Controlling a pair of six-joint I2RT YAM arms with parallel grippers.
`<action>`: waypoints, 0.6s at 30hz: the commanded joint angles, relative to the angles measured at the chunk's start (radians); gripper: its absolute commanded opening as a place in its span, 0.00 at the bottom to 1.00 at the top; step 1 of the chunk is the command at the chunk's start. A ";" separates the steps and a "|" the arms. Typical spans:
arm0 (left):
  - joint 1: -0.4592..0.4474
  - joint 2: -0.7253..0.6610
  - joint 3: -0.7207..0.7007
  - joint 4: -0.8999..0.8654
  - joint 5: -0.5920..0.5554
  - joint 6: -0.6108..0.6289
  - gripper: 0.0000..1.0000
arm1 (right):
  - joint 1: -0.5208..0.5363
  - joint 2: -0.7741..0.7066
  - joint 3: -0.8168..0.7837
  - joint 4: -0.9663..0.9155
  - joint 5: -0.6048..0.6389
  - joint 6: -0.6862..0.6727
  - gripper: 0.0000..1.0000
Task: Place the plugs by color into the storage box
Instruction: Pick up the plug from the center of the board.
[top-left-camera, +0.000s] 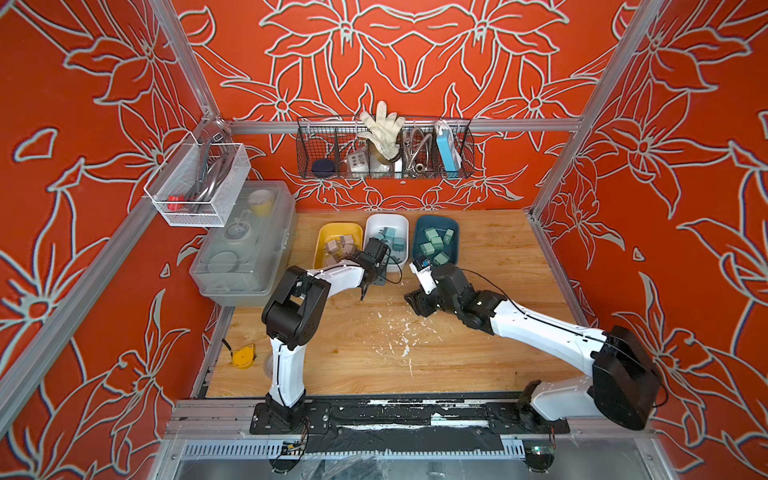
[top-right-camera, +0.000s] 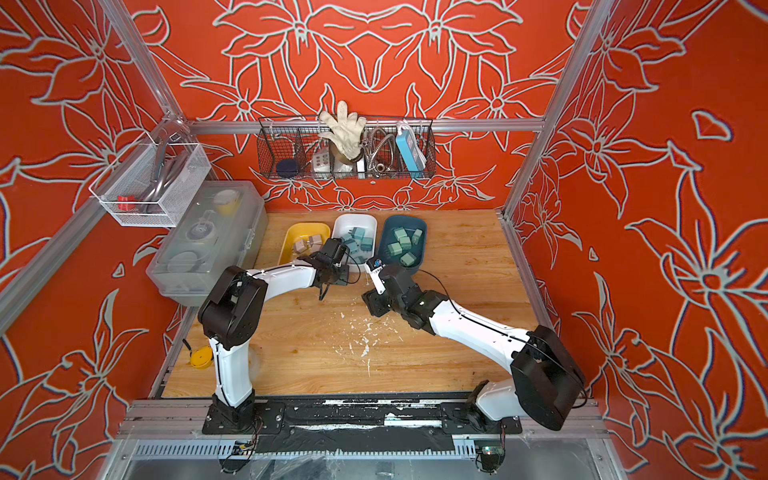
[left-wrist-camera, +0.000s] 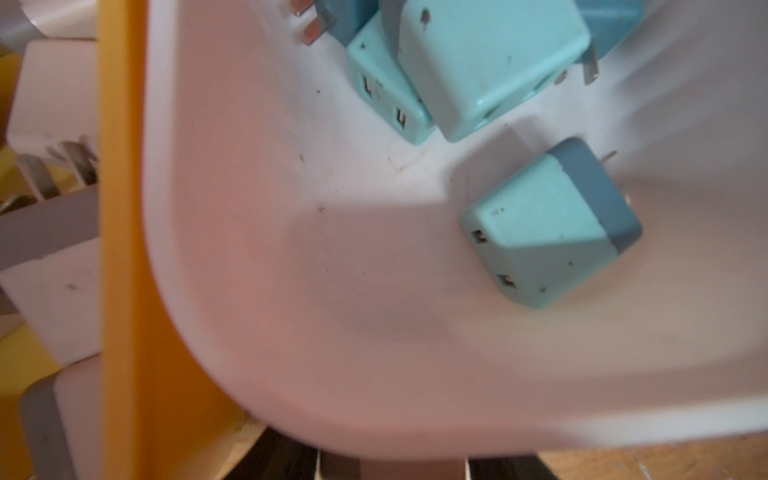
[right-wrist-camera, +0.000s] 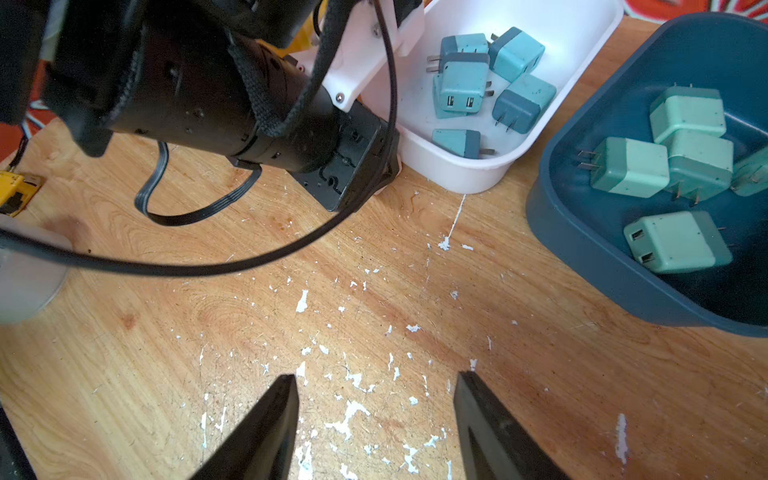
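Colour sorting looks close to finished.
Lower frame, right pincer (right-wrist-camera: 376, 376) spread, empty, over the tabletop (right-wrist-camera: 374, 270); left pincer (top-left-camera: 365, 291): cannot tell its state. Farther up: blue plugs (right-wrist-camera: 461, 89) in the white bin (right-wrist-camera: 457, 178), green plugs (right-wrist-camera: 673, 166) in the navy bin (right-wrist-camera: 582, 257), pink plugs (top-left-camera: 340, 245) in the yellow bin (top-left-camera: 332, 226). Two-tone cubes, likely light, rigid, slick: grip flat sides, not prongs.

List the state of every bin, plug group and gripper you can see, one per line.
yellow bin, holds pink plugs
white bin, holds blue plugs
dark blue bin, holds green plugs
right gripper, open, empty, above the tabletop
left gripper, beside white bin's near end, opening unclear
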 joint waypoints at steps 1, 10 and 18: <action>-0.009 0.023 0.006 -0.020 0.015 -0.013 0.50 | -0.004 0.011 -0.002 0.005 0.008 -0.010 0.65; -0.021 -0.054 -0.062 0.022 0.038 -0.023 0.40 | -0.004 -0.013 -0.015 0.006 0.000 0.004 0.64; -0.038 -0.145 -0.096 0.005 0.063 -0.016 0.37 | -0.005 -0.060 -0.040 0.020 -0.005 0.031 0.64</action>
